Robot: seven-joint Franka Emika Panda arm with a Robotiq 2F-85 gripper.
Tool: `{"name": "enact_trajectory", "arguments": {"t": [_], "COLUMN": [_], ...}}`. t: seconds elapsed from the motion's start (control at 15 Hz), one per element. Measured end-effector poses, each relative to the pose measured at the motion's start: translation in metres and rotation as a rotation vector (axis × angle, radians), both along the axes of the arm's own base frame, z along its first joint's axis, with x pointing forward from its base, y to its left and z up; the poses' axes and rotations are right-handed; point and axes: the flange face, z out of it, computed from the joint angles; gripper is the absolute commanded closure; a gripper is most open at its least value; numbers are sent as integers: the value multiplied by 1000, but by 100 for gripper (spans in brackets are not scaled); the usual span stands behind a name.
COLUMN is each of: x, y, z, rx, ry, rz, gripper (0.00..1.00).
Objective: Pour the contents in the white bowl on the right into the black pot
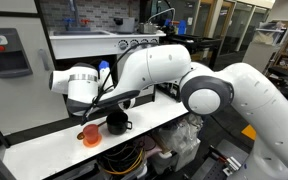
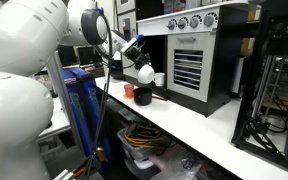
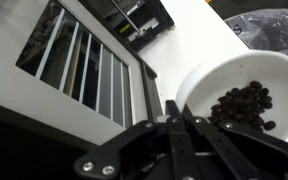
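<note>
- Gripper [image 3: 176, 122] — your fingers are closed narrow, clamped on the rim of the white bowl [image 3: 209, 80].
- White bowl — carries dark pieces [image 3: 244, 103] heaped inside.
- Black pot [image 1: 117, 123] — on the white counter [image 1: 44, 150], roughly midway between its long edges, just beside the orange cup [image 1: 90, 134].

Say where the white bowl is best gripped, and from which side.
Pinch across the thin rim of the white bowl, coming from above at an edge clear of the dark pieces. Its open top and thin wall suit that. The hand appears shut on the near rim this way.
</note>
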Motion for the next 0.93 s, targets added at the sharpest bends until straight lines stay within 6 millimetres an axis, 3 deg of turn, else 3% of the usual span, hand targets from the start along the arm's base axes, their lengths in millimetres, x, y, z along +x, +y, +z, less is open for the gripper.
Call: {"name": "enact_trajectory", "arguments": {"t": [0.93], "x": [-9], "y": [22], "z": [-22], "rx": [-101], "ry": [123], "rz": [129], "gripper": [99]}}
